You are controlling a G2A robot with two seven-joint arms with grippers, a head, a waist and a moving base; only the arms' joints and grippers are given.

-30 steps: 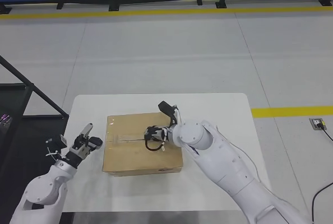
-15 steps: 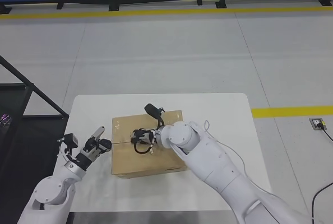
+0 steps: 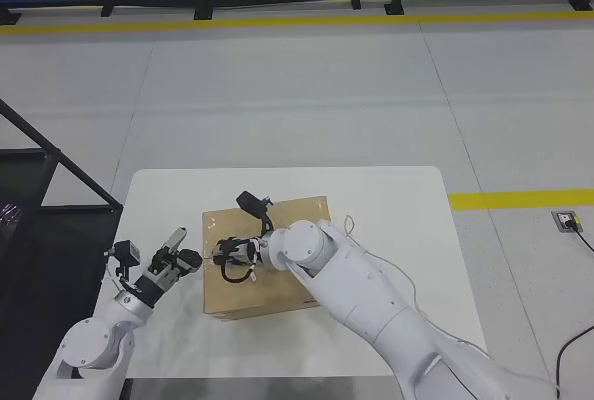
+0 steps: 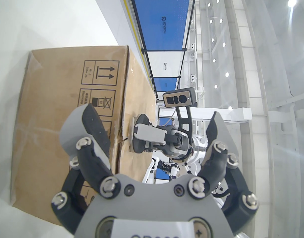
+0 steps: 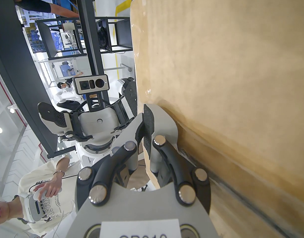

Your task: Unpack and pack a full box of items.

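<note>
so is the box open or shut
Shut: both top flaps of the box lie flat, meeting along the middle seam, with the right pincer resting on top.

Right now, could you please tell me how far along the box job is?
Done: nothing yet, since the cardboard box is closed with its flaps flat. In hand: the right pincer, shut, rests on the top seam near the box's edge, and the left pincer is open beside that end. Left: opening the flaps, unpacking the items, then repacking them.
</note>
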